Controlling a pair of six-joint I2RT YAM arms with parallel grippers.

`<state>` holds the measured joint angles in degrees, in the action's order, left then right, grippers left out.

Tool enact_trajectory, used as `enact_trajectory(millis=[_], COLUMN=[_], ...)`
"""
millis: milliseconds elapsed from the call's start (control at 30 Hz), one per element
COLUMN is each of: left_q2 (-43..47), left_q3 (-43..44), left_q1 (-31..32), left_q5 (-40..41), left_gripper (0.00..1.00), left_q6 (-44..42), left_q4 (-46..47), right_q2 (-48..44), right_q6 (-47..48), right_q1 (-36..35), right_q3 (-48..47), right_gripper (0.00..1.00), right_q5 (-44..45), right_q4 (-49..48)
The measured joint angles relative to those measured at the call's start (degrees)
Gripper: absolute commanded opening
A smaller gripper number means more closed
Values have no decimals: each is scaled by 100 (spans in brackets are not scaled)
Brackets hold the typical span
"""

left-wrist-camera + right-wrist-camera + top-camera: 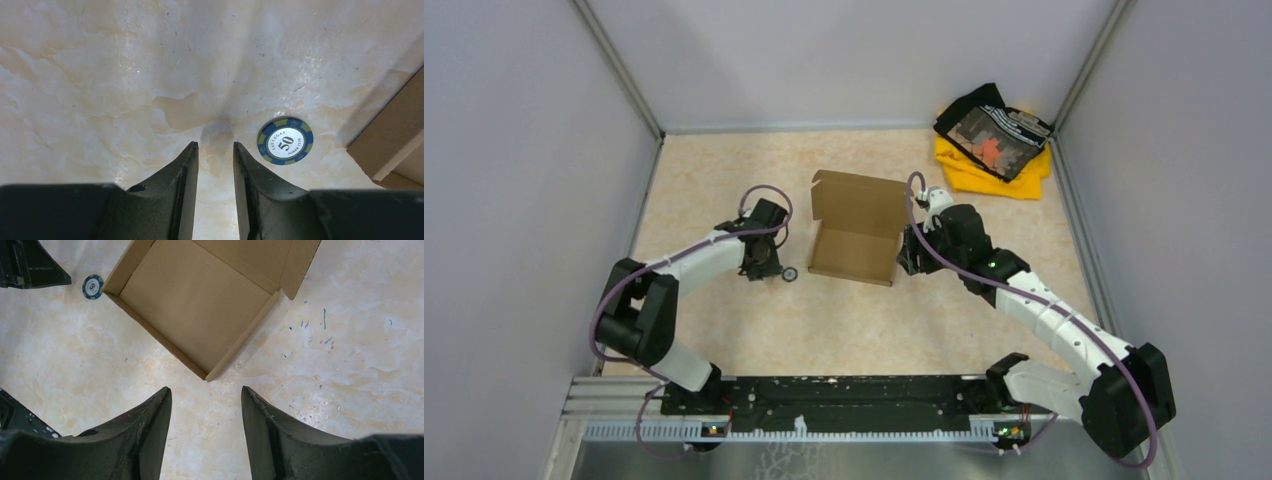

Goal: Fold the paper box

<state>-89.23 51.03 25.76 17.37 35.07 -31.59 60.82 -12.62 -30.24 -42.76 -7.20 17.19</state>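
Paper box (856, 228): is sitting open at the centre of the table (724, 180), with its low tray walls already raised and its lid panel standing up along the 12 o'clock edge.

Handling: is looking light and stiff across its panels, and probably bends easily at the scored creases. The thin walls would likely be crushing under a hard pinch, and the box may be sliding on the smooth top if pushed from one side only.

Where to hold: the lid's free edge at 12 o'clock seems the best place for a flat pinch, with the other arm bracing the 6 o'clock front wall.

Left gripper (215, 145): is hovering low at the box's 8 o'clock, fingers narrowly parted with nothing between them.

Right gripper (206, 390): is waiting near the box's 3 o'clock wall, fingers spread wider and empty.

Poker chip (285, 140): is lying flat between the left gripper and the box, clear of the cardboard.

Cloth pile (994, 140): is lying well apart at 1 o'clock.
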Motion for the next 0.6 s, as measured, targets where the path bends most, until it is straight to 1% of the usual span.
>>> enact_trajectory(millis=[333, 600], left_q2=[0, -68], left_q3=[125, 251], left_q1=[50, 457], left_q5=[-175, -302], left_gripper=[57, 62], left_q6=[-42, -17], left_q4=[-46, -44], right_q2=[0, 2], right_q6=[0, 0], right_q1=[0, 0], right_q3=[0, 0], right_gripper=[53, 53], right_q5=[0, -4], right_q4=[0, -2])
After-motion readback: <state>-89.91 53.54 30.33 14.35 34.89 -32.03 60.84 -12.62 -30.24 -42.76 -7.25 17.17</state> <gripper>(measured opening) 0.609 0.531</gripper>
